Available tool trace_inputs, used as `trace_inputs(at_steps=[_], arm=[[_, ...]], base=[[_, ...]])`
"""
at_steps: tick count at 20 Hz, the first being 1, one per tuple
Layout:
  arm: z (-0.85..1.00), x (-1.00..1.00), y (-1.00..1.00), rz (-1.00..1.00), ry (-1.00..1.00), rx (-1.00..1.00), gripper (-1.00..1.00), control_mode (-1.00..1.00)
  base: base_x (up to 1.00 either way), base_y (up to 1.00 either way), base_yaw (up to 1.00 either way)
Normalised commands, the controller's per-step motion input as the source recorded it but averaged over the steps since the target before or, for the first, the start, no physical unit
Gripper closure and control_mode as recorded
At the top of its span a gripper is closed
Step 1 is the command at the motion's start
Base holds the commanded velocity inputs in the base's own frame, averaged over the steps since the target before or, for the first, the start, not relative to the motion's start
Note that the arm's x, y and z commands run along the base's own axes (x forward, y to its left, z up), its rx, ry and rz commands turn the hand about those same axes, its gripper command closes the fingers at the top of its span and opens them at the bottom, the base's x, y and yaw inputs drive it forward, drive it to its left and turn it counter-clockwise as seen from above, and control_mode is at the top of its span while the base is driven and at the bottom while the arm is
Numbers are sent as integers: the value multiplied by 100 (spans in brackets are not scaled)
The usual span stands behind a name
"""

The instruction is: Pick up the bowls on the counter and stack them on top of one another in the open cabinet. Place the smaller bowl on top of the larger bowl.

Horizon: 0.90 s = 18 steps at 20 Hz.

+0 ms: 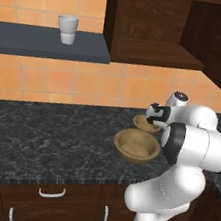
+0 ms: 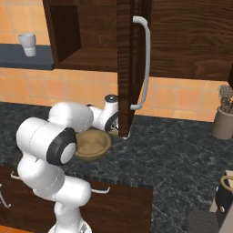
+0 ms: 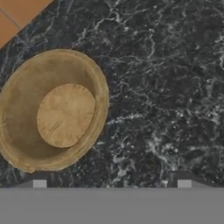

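gripper (image 3: 111, 181) hangs spread open and empty over the counter (image 3: 166, 87); smaller bowl (image 3: 52, 109) sits off to one side of it; closing now probably grabs air or clips the rim

Left base view: camera behind arm, on its left, facing forward and down over tabletop (image 1: 38, 131) toward tiled wall, wall shelf (image 1: 47, 42) and open cabinet (image 1: 153, 43); mid distance. Right base view: behind arm on its right, same heading, cabinet door edge-on in front. Both share tabletop, cabinet, larger bowl (image 1: 136, 145), white cup (image 2: 28, 44). Hand view: close, looking straight down onto tabletop, smaller bowl (image 3: 52, 109) at left.
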Motion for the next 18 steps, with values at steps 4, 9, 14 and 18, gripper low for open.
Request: trace_inputs(at_steps=[4, 9, 14, 18], arm=[[-41, 40, -22, 0, 3, 7, -100, -100], [-24, 59, -13, 0, 6, 4, -100, -100], [-25, 55, 0, 0, 5, 0, -100, -100], [-36, 34, 0, 0, 6, 0, -100, -100]], base=[[0, 0, 0], [0, 0, 0], [0, 0, 0], [0, 0, 0]])
